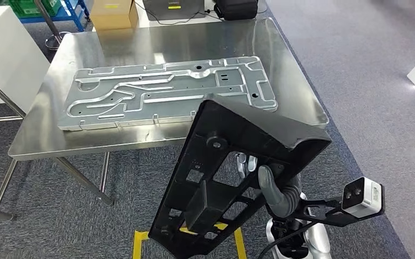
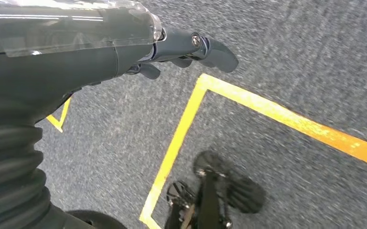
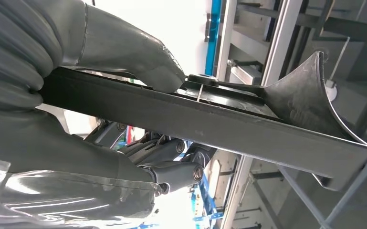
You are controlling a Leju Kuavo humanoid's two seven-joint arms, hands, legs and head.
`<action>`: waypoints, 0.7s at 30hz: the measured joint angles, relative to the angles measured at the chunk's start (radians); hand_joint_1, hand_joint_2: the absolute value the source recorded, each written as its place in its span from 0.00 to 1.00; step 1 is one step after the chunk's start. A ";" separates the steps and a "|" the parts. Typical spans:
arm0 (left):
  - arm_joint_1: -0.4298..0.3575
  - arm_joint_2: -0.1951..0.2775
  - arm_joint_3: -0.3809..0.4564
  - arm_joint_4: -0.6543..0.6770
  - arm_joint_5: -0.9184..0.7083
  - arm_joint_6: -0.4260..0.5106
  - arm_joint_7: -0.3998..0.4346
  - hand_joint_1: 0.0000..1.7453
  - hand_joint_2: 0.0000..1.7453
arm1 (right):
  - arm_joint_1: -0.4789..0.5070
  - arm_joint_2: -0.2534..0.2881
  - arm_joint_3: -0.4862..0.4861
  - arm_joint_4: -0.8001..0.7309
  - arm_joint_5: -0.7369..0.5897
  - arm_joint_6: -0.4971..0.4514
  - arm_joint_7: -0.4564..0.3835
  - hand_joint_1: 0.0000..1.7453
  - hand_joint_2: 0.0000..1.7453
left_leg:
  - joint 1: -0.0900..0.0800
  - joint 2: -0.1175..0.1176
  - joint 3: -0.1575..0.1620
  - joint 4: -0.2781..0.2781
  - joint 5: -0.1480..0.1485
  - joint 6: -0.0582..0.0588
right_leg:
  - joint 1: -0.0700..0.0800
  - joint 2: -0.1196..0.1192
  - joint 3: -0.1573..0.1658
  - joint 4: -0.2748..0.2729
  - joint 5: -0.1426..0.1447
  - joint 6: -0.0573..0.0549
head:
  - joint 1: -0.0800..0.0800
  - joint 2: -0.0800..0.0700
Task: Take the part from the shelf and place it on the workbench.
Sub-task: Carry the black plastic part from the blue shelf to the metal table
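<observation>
The right hand is gripping the black part, a long moulded frame pierced with openings, with the thumb pressing one face and the darker fingers closing on the other, as the right wrist view shows. The part is being carried in the air, tilted steeply, its lower end hanging over the carpet and the yellow floor marking and its upper, flared end rising in front of the near edge of the counter. It is not touching the counter. The left hand is hanging beside the body above the carpet; its fingers are lying loosely apart and it is holding nothing.

The step in hand appears to be the carry, with the placing not yet done. On the steel counter, a large silver stamped plate is lying flat and taking up most of the middle, from near the front edge toward the far side. Beyond it, at the far edge, are a cardboard box and dark equipment.

The next move is probably calling for the arm to reach forward, level the part, and lower it onto the plate or a bare strip of steel near the right front corner, before the hand lets go.
</observation>
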 joint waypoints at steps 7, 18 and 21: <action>0.000 0.000 -0.002 0.000 0.000 0.000 -0.001 0.00 1.00 | 0.006 0.000 0.000 -0.006 0.001 0.001 0.002 1.00 1.00 | -0.004 -0.003 0.061 -0.053 -0.010 0.043 | -0.003 0.000 -0.039 0.127 -0.043 0.035 | 0.003 0.000; -0.002 -0.003 -0.008 0.000 0.000 0.000 -0.001 0.00 1.00 | 0.020 -0.003 -0.001 -0.008 0.001 0.000 0.000 1.00 1.00 | -0.010 -0.012 0.155 -0.054 -0.091 0.019 | 0.010 0.002 -0.115 0.019 0.077 0.002 | 0.005 0.000; -0.004 -0.002 -0.008 -0.001 -0.002 0.000 -0.001 0.00 1.00 | 0.022 -0.003 -0.001 -0.010 0.003 0.001 -0.003 1.00 1.00 | -0.009 -0.008 0.148 -0.003 -0.097 0.005 | 0.004 0.003 -0.084 0.005 0.071 -0.017 | 0.005 0.000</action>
